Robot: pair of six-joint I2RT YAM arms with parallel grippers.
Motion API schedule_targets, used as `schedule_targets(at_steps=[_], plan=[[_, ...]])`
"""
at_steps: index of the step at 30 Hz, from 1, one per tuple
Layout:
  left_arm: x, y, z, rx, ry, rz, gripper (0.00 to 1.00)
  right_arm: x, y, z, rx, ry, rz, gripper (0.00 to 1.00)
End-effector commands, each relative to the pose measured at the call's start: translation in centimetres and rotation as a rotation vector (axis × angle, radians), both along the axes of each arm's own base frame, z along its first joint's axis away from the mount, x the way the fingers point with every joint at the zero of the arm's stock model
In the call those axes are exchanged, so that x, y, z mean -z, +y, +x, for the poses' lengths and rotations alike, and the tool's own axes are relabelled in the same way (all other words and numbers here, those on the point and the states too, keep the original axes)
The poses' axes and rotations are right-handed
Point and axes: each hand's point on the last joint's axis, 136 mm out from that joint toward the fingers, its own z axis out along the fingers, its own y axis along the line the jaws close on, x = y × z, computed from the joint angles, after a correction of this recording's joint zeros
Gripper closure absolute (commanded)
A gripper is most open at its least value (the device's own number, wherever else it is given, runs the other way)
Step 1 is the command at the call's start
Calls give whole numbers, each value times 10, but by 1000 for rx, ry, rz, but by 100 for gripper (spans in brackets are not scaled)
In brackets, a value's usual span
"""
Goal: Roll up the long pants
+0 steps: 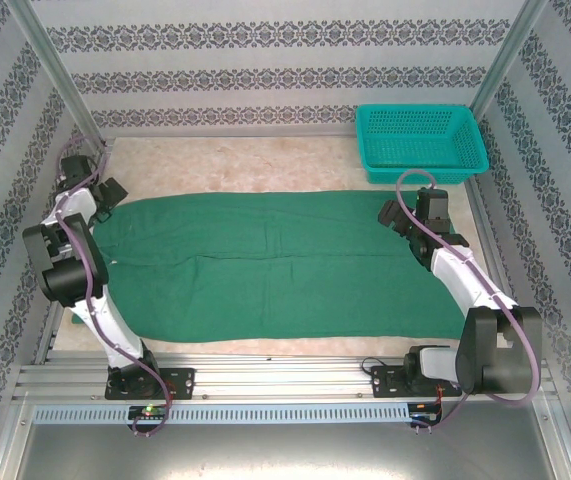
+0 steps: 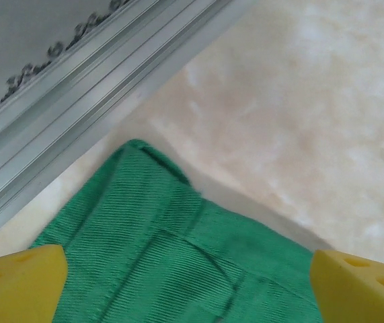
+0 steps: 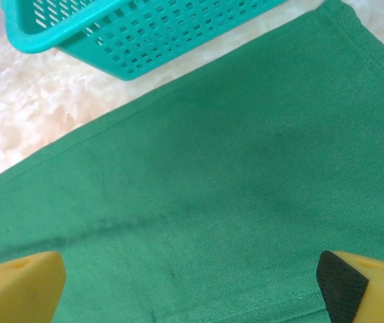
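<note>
Near edge: an aluminium rail carried the bases of both arms, the left arm on the left and the right arm on the right.

Middle ground: the long pants lay spread flat on the pale surface, running lengthwise left to right and covering most of its width. The cloth was plain green, with a seam line along its middle in the top view.

Left claw: positioned over the far left corner of the pants. In the left wrist view the left claw was released, its yellow fingertips spread wide with nothing between them. Below lay a rounded corner of the pants with a stitched panel, bare surface beyond it and a metal frame rail alongside. Whether it touched the cloth could not be told.

Right claw: positioned over the far right part of the pants. In the right wrist view the right claw was likewise released, fingertips wide apart above smooth cloth, grasping nothing.

Far right corner: a teal mesh basket stood on the surface just beyond the pants' far edge, apart from the cloth.

Background: patterned walls enclosed the cell.
</note>
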Motion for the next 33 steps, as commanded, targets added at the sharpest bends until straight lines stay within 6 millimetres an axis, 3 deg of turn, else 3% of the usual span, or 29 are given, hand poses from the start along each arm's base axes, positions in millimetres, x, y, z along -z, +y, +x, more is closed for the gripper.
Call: schedule_targets(at_steps=[1,14,20,24,33], plan=[[19,4,-7,-39,7,-123,7,-4,-1,-3,-8,10,-26,2],[40,13,3,-13,84,-148,7,-11,1,9,5,-7,4,2],[59,17,-2,-9,170,-121,9,-14,2,17,5,-9,9,2],[59,17,2,2,196,-91,11,-14,4,22,4,-15,28,2],[77,3,14,75,320,-132,23,-12,5,32,19,-12,49,2]])
